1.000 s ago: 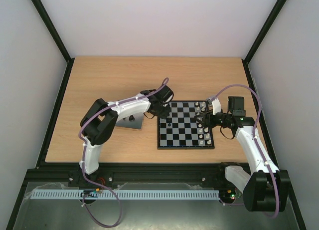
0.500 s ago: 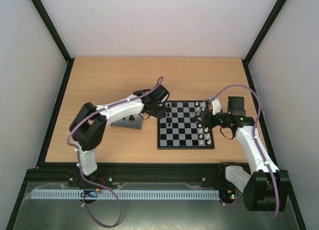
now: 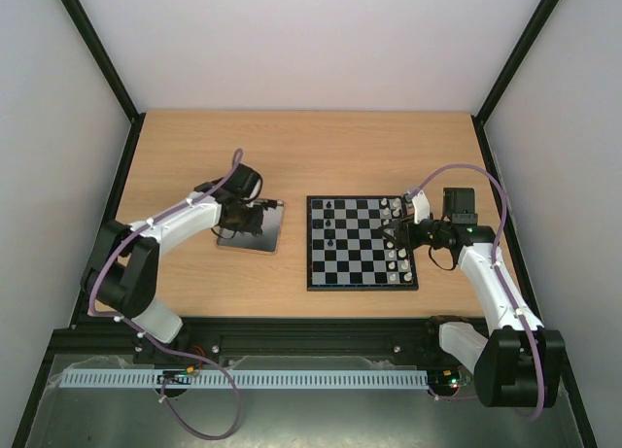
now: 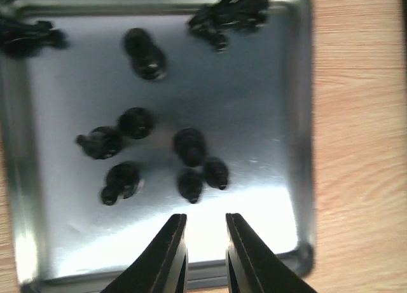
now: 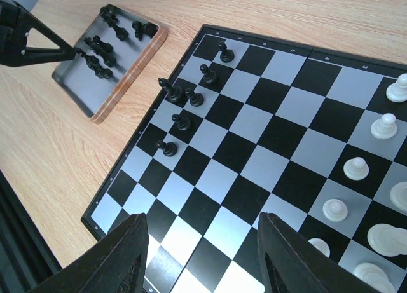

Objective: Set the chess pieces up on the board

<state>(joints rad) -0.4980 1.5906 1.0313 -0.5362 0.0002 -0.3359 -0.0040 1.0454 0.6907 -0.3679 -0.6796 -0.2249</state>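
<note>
As both arms reach out over the wooden desk point(image 3: 185, 147), the lot reads as follows from where I stand.

Item, board point(image 3: 356, 265): black-and-grey chequered with a thin black border, lying flat on the desk, right of centre.

Item, black chess pieces point(image 5: 181, 121): split between two places. A handful stand upright on the squares along the board's left side, in a loose line, two of them close together partway along it. The rest sit in the tray: several loose ones about its middle and a dark clump in each of two corners. Whether most of the tray pieces are upright or toppled I cannot tell from above.

Item, white chess pieces point(image 5: 356, 168): upright along the board's right side, near the right arm.

Item, tray point(image 4: 306, 115): shallow, shiny grey metal, on the desk left of the board and apart from it.

Item, left end effector point(image 4: 205, 222): poised over the tray near one rim, fingers pointing down at the metal, only a narrow gap between the tips. Nothing is in that gap, and no piece is touched; the nearest ones lie just beyond the tips.

Item, right end effector point(image 5: 202, 224): held above the board's right side, jaws standing wide apart, nothing between them, clear of every piece.
</note>
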